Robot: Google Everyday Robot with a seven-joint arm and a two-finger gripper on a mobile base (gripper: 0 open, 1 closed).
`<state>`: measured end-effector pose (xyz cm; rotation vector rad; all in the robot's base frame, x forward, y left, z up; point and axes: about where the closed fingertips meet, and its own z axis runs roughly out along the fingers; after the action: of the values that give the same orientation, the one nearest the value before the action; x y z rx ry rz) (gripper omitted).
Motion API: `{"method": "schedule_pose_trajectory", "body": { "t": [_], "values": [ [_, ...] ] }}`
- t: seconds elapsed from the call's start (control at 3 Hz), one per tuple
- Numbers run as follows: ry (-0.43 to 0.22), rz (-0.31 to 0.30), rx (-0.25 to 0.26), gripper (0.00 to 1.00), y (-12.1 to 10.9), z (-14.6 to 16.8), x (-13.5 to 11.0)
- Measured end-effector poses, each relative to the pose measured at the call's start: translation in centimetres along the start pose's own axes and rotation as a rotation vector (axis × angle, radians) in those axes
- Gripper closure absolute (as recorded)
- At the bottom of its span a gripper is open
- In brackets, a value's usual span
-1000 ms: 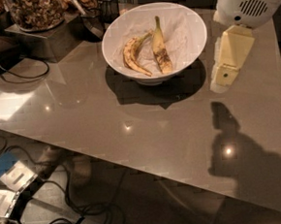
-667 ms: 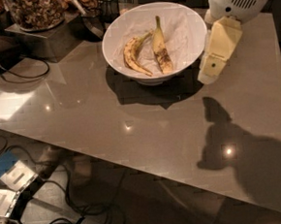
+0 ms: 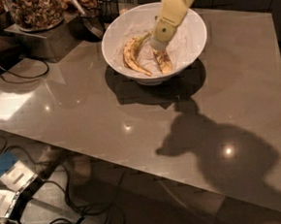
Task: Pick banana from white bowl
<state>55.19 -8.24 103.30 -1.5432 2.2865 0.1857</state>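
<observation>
Swung in from beside the white bowl [image 3: 194, 24], my gripper [image 3: 158, 43] reaches toward the banana [image 3: 164, 62]; grip open and empty, next comes lowering, closing and lifting.

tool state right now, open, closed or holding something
tool: above the white bowl, tip over the blotched banana; it is open, holding nothing

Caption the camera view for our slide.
Gripper above the white bowl, over the blotched banana, beside a curved banana.
</observation>
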Motion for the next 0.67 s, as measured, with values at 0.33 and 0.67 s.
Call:
{"method": "schedule_pose_trajectory", "body": {
  "t": [0.33,0.67],
  "values": [
    [-0.045,-0.010,-0.003,0.00,-0.6,0.7,-1.5],
    [-0.068,0.060,-0.066,0.00,-1.8,2.5,-3.0]
  ]
}}
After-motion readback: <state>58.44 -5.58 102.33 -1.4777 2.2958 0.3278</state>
